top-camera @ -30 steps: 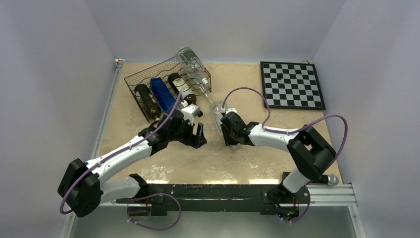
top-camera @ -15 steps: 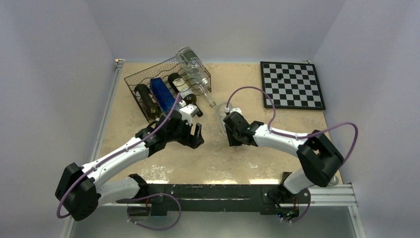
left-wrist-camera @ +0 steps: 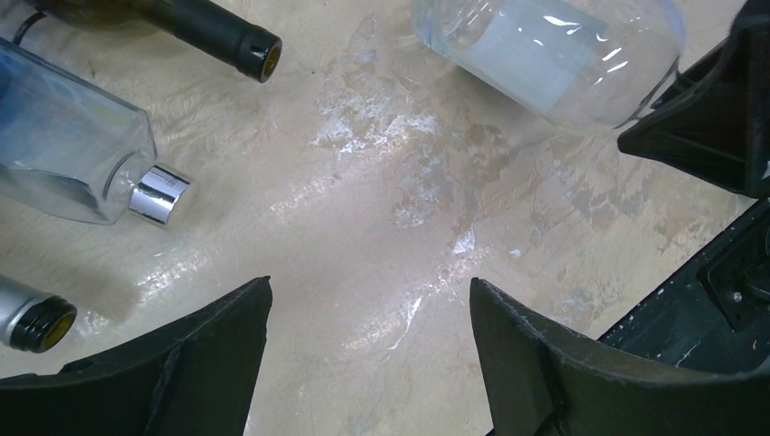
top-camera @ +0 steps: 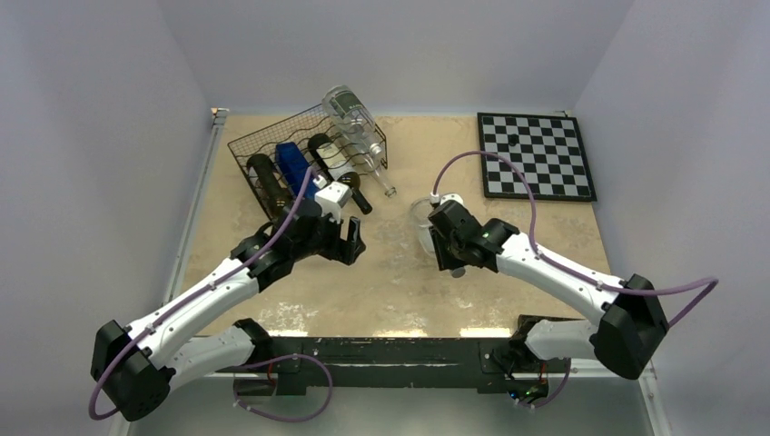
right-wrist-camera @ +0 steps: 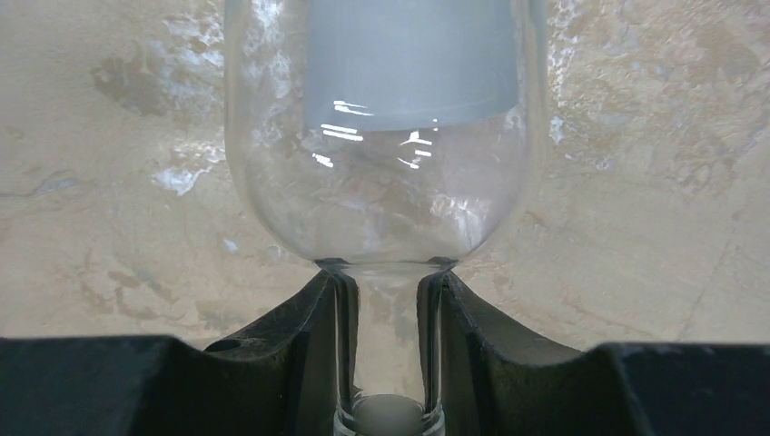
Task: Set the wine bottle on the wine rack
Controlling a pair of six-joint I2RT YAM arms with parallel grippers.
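The wine bottle (top-camera: 421, 218) is clear glass with a pale label. My right gripper (top-camera: 437, 236) is shut on its neck; in the right wrist view the neck (right-wrist-camera: 386, 336) sits between both fingers (right-wrist-camera: 304, 345) and the body (right-wrist-camera: 386, 136) points away over the table. The bottle also shows in the left wrist view (left-wrist-camera: 554, 54). The black wire-mesh wine rack (top-camera: 247, 146) stands at the back left, holding several bottles, with a clear bottle (top-camera: 354, 123) lying on top. My left gripper (top-camera: 351, 245) is open and empty over bare table (left-wrist-camera: 370, 291), between rack and held bottle.
A chessboard (top-camera: 536, 154) with one dark piece (top-camera: 515, 141) lies at the back right. Bottle necks stick out of the rack's front: a dark one (left-wrist-camera: 227, 41), a square bottle with a silver cap (left-wrist-camera: 156, 193), another dark cap (left-wrist-camera: 41, 322). Walls close in on three sides.
My right gripper has carried the clear bottle to the right, away from the rack. My left gripper has drawn slightly back and left, still open.
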